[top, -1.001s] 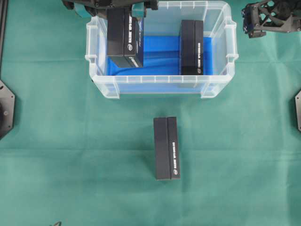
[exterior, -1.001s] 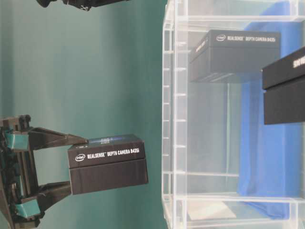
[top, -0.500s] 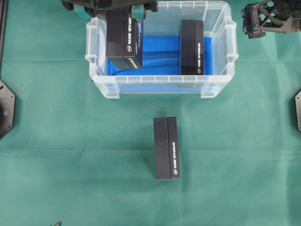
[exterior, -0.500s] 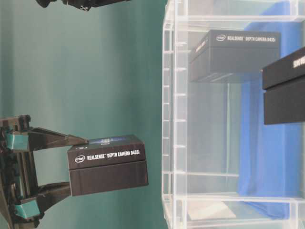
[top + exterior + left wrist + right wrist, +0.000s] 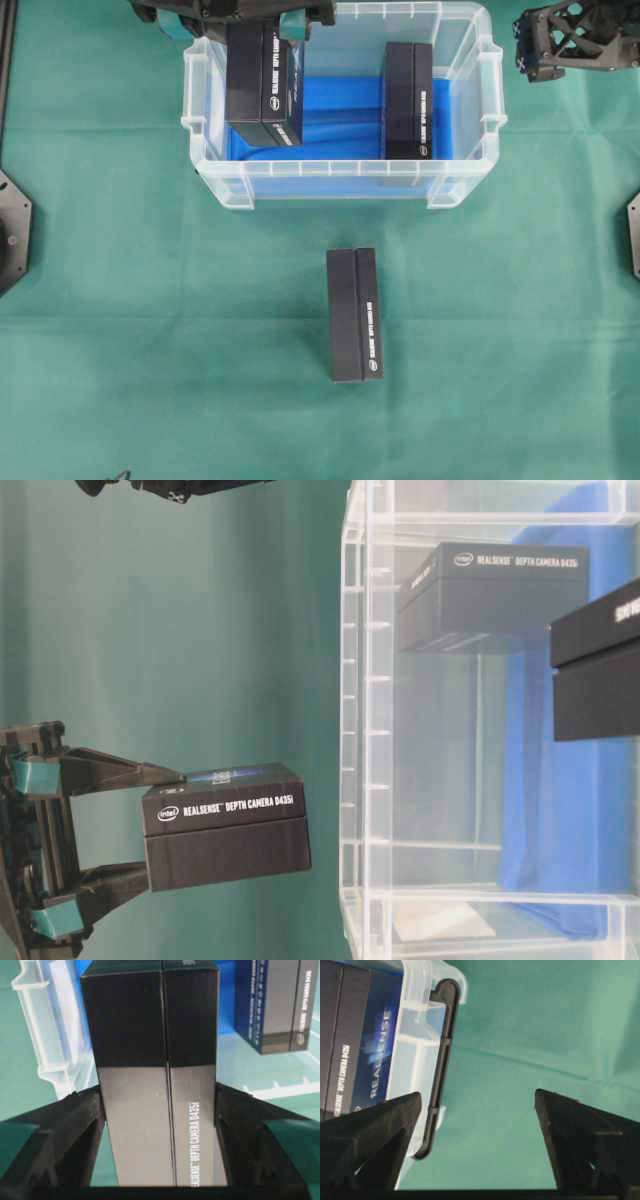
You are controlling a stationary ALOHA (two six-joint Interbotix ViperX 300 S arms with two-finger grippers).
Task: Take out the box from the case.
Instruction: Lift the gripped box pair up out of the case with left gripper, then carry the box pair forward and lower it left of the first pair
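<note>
Clamped on both long sides of a black box (image 5: 155, 1075), the jaws of the left gripper (image 5: 157, 1125) hold it lifted, and over the last second almost nothing has changed: at most the box has drifted a hair toward the bottom of the overhead frame, and in the table-level view it hangs just as it did, its near end short of the case (image 5: 345, 180) wall. I read that as a pause with the lift made but the carry-out not begun; seen from above, the held box (image 5: 264, 85) overlaps the upper left corner of the clear case, so it counts as raised rather than removed. Over in the upper right of the overhead frame the right gripper (image 5: 477, 1125) has its jaws spread wide on nothing, hanging over green cloth (image 5: 150, 330) just outside the case's dark handle (image 5: 440, 1060). A second black box (image 5: 408, 100) stands inside the case on the blue lining (image 5: 340, 115), right of centre, well apart from the held one. A third box (image 5: 354, 314) lies on the cloth below the case, in the lower middle of the frame. Standing in the way, as I judge it, are the case's rim and left wall beneath the held box, and the third box, should the set-down spot be near it.
</note>
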